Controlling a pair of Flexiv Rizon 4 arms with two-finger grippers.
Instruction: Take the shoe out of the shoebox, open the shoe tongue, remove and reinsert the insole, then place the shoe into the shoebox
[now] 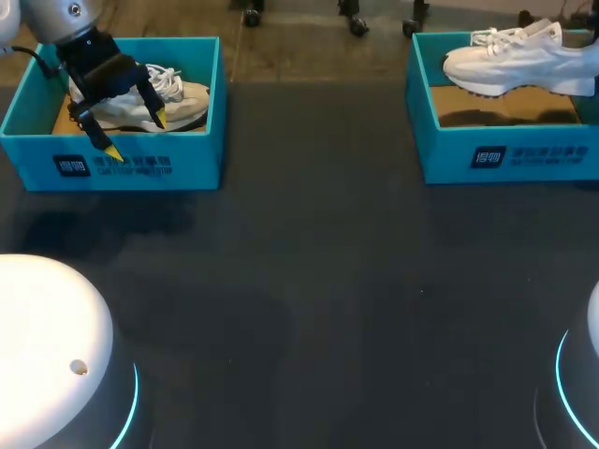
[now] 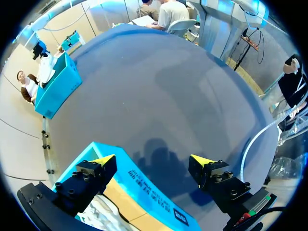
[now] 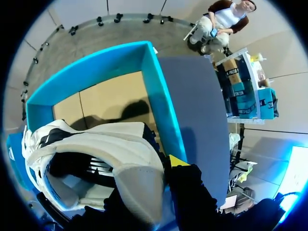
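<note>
Where bare between boxes, leaves broad dark table point(image 1: 309, 281) for moving. Far edge: left shoebox point(image 1: 140, 168), pale shoe point(image 1: 182, 103) inside, left gripper point(image 1: 136, 134) astride front wall, spread wide, empty; right shoebox point(image 1: 505, 154) under white shoe point(image 1: 515, 61) clamped in right gripper point(image 3: 147, 178).

The dark table point(image 1: 318, 281) bears 2 teal boxes — the left shoebox point(image 1: 187, 159) and the right shoebox point(image 1: 543, 154) — well apart.
</note>
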